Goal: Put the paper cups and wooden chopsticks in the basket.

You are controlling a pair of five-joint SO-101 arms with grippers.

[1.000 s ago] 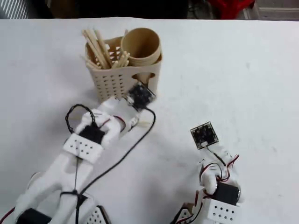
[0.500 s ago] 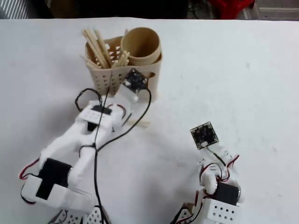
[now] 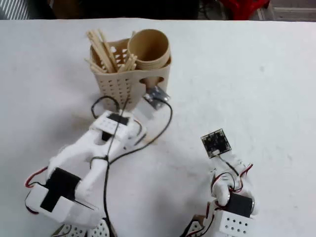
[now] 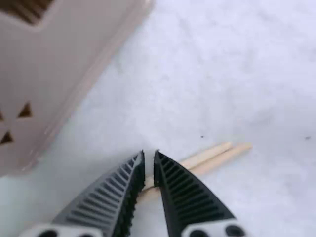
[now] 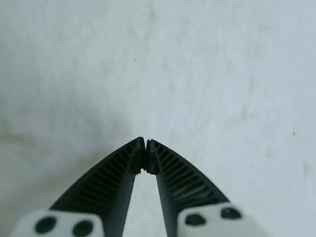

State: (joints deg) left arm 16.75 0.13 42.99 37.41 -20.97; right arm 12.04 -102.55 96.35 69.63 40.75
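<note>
**Left gripper tips down over the loose pair in front of the basket**

A loose pair (image 4: 217,152) of chopsticks lies flat on the table (image 3: 256,74) just in front of the basket (image 3: 118,84), not yet in it; the two sticks lie side by side, touching. The basket already holds a stack of cups (image 3: 149,47) on one side and a bundle (image 3: 104,49) of chopsticks on the other, leaning on its rim.

The left gripper (image 4: 149,159) hangs right over the pair, near the basket's front wall. Its fingers are narrow, with a thin slit between them; the sticks run crosswise under the tips, so nothing looks clamped.

A second ago the left arm (image 3: 79,150) lay stretched low towards the basket; half a second ago its elbow had lifted. Now it is folded higher still, and the wrist has pitched down and slid a little along the basket's front, towards the cup side. The pair lay in front of the basket in both earlier frames, and I cannot see that it has shifted.

I judge this as lining up for a pick. The fingers probably need to open wider, and perhaps turn across the sticks, before closing. I see nothing else loose near the basket, so the task looks close to done.

The right gripper (image 5: 145,147) rests well apart from the basket, fingertips touching and holding nothing; it has kept still throughout.
</note>
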